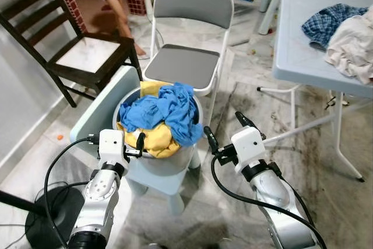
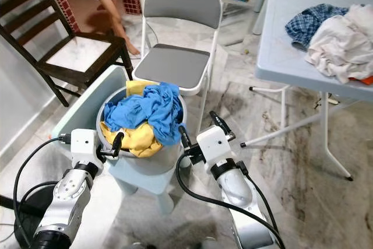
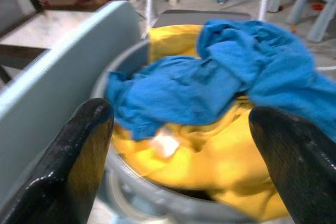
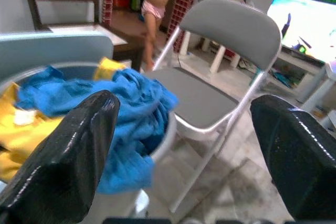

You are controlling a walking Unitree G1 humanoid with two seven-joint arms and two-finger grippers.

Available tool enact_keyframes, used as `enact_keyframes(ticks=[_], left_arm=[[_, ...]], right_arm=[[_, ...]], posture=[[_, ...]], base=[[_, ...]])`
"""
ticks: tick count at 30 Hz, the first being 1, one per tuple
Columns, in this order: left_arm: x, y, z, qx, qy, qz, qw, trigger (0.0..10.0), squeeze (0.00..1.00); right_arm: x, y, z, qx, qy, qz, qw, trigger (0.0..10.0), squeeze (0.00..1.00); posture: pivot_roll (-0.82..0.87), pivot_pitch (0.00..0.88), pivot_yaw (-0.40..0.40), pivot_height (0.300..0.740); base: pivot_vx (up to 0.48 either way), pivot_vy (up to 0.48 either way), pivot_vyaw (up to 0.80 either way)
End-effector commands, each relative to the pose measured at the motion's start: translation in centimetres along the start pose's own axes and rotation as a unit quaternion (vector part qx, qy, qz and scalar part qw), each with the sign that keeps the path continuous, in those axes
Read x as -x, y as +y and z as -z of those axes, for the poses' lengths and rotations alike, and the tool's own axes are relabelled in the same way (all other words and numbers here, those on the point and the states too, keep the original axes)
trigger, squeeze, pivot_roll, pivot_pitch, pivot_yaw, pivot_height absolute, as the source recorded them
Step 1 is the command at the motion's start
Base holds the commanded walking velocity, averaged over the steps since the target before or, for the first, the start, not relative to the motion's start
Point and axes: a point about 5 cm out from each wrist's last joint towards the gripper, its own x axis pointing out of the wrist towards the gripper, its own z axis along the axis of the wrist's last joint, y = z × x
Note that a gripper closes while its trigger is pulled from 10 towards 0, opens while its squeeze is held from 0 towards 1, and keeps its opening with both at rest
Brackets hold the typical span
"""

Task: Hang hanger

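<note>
A grey bucket [image 1: 169, 160] heaped with a blue garment [image 1: 166, 112] and a yellow garment [image 1: 156, 139] stands on a small light-blue chair [image 1: 100, 108]. My left gripper [image 1: 135, 144] sits at the bucket's front left rim. Its fingers [image 3: 79, 150] are spread wide, so it is open and holds nothing, with the laundry [image 3: 210, 87] just beyond them. My right gripper [image 1: 228, 130] hovers just right of the bucket, also open and empty. Past its fingers [image 4: 73, 150] are the blue cloth and a folding chair.
A grey folding chair [image 1: 186, 62] stands right behind the bucket, and a dark wooden chair [image 1: 76, 45] at the left. A light-blue table [image 1: 303, 39] on the right carries a plaid shirt [image 1: 329, 20] and cream cloth [image 1: 352, 45]. A person's legs [image 1: 113, 4] are at the back. A black round base [image 1: 49, 214] lies at the lower left.
</note>
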Motion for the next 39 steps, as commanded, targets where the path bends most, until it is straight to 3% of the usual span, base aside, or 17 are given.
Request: enact_keyframes(ticks=[1,15,31,39], left_arm=[[-0.04,-0.33,-0.05,-0.004,-0.001,0.009,1.000,10.0,0.00],[0.07,-0.50,-0.07,-0.002,-0.005,0.016,1.000,10.0,0.00],[0.08,-0.49,-0.19,-0.001,-0.006,0.022,1.000,10.0,0.00],[0.18,-0.30,-0.11,0.008,-0.004,0.016,1.000,10.0,0.00]], right_arm=[[0.15,-0.28,-0.01,-0.001,0.002,0.006,1.000,10.0,0.00],[0.03,-0.36,0.08,-0.006,0.006,0.010,1.000,10.0,0.00],[0.13,-0.10,0.13,-0.005,0.008,0.010,1.000,10.0,0.00],[0.29,0.06,0.26,-0.008,0.010,0.011,1.000,10.0,0.00]], posture=[[0.08,0.170,-0.008,0.740],[0.09,0.172,-0.012,0.740],[0.09,0.176,-0.003,0.740],[0.09,0.182,0.002,0.740]], base=[[0.289,0.000,0.00],[0.118,0.000,0.00],[0.280,-0.319,0.00],[0.097,0.000,0.00]])
